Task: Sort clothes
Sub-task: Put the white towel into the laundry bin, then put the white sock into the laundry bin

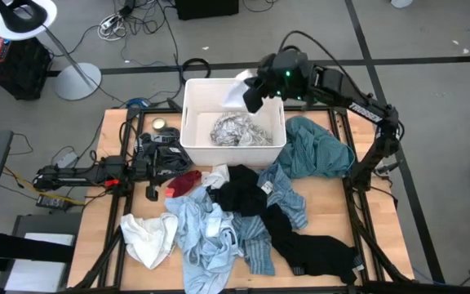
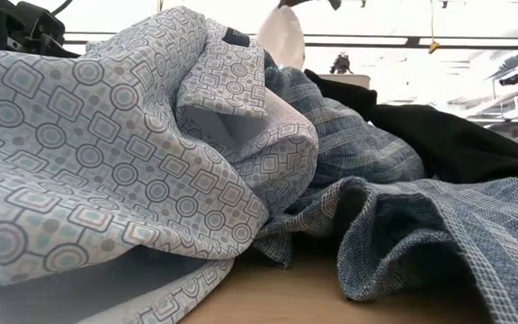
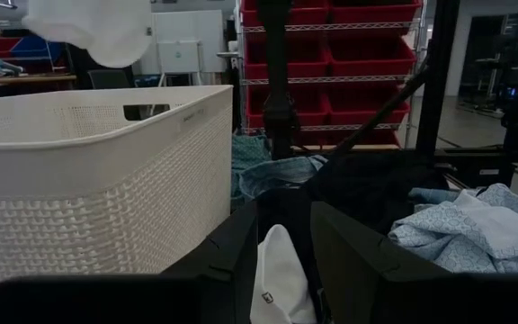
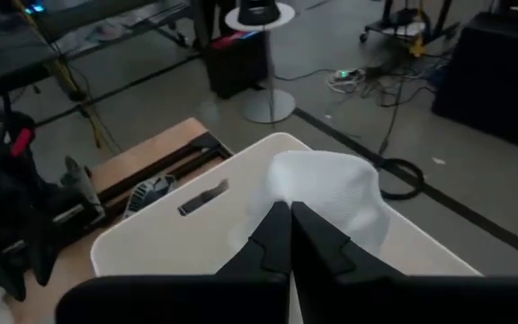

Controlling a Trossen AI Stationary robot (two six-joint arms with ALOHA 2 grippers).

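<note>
The clothes lie in a heap on the table: teal (image 1: 317, 147), black (image 1: 243, 196), light blue (image 1: 210, 237), white (image 1: 149, 237) and a small red one (image 1: 184, 181). A grey-white garment (image 1: 235, 129) lies in the white bin (image 1: 192, 122). My right gripper (image 1: 250, 91) is over the bin's far side, shut on a white garment (image 4: 331, 193). My left gripper (image 3: 281, 261) is held still above the table beside the bin's near left corner. It is open, with nothing between its fingers. My right gripper pinches a bunched part of the white garment (image 4: 288, 200) between its two shut fingers. The fingers come from the table's right, slanting down. The garment hangs clear above the bin's inside (image 1: 237, 88), and it also shows in the left wrist view (image 3: 93, 27).
A small round tin (image 1: 160, 124) lies left of the bin. Light blue patterned and blue woven cloth (image 2: 151, 162) fills the front of the low view. A lamp stand (image 1: 76, 77) and cables lie on the floor beyond the table's far edge.
</note>
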